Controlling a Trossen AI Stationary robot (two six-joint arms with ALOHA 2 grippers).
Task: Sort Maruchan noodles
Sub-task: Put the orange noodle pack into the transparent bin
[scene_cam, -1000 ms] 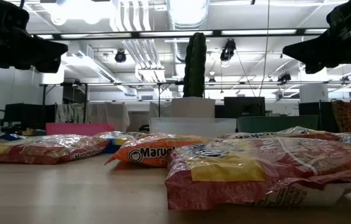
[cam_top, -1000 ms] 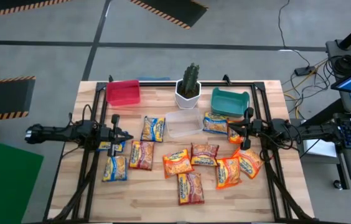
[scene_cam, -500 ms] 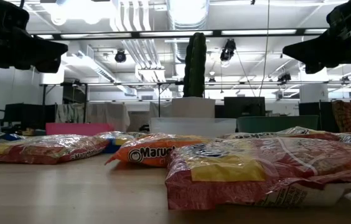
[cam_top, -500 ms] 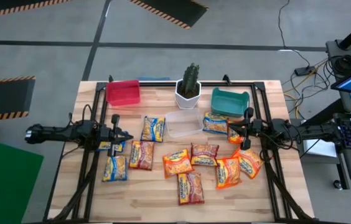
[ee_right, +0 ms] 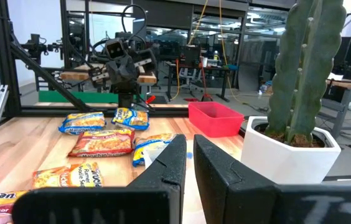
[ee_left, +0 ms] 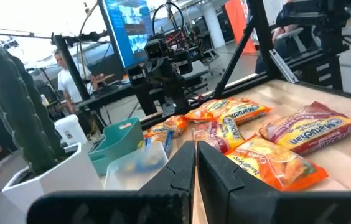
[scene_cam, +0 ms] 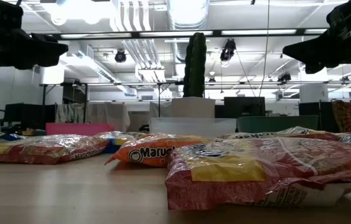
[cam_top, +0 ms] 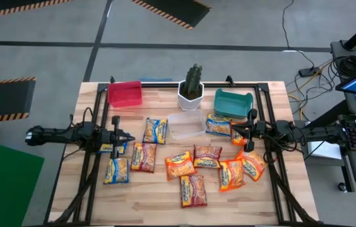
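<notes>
The flat plastic Maruchan noodle packets [cam_top: 194, 165] are spread across the front half of the pale wooden table [cam_top: 153, 205], none of them in a bin. Four packets are seen on the left side: a yellow-and-blue one [cam_top: 155, 130] nearest the middle, a reddish one [cam_top: 144, 157] below it, another yellow-and-blue one [cam_top: 117, 170] toward the front left, and one partly hidden under the left arm. An orange packet [cam_top: 180, 164] and a red-orange packet [cam_top: 207, 156] lie side by side at the centre, with another red-orange packet [cam_top: 192, 190] nearer the front edge. Further orange packets [cam_top: 231, 174] are gathered at the right, and a yellow-and-blue packet [cam_top: 218, 125] lies just in front of the teal plastic bin [cam_top: 233, 104].

Along the back of the table are set a red plastic bin [cam_top: 125, 93], a green cactus in a white pot [cam_top: 191, 88] and the teal bin; a clear plastic tray [cam_top: 186, 124] is placed in front of the pot.

The left gripper [cam_top: 129, 137] is held above the table's left side, its fingers [ee_left: 214, 169] clenched together on nothing. The right gripper [cam_top: 233, 132] is held above the right side, pointing toward the centre, its fingers [ee_right: 211, 157] likewise pressed nearly together and empty.
</notes>
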